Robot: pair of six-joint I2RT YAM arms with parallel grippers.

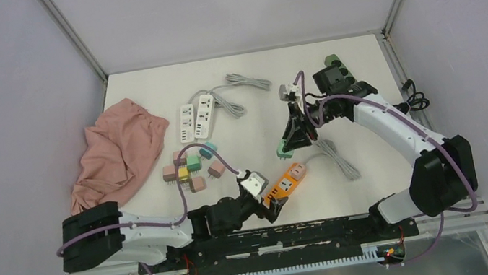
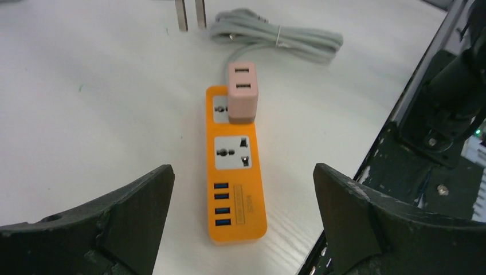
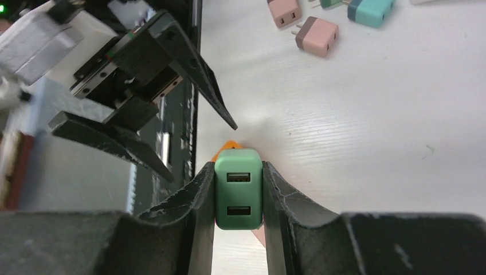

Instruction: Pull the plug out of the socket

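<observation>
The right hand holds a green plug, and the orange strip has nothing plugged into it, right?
Not quite: a pink plug sits in the orange strip, near its cord end, as the left wrist view shows. The right hand does hold a green plug.

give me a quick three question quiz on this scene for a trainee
1. True or false: the right hand is shut on the green plug.
2. Which plug sits in the orange power strip? A pink plug; B black plug; C none.
3. Fill in: the left hand stands ___ over the strip.

Key: 1 true; 2 A; 3 open.
</observation>
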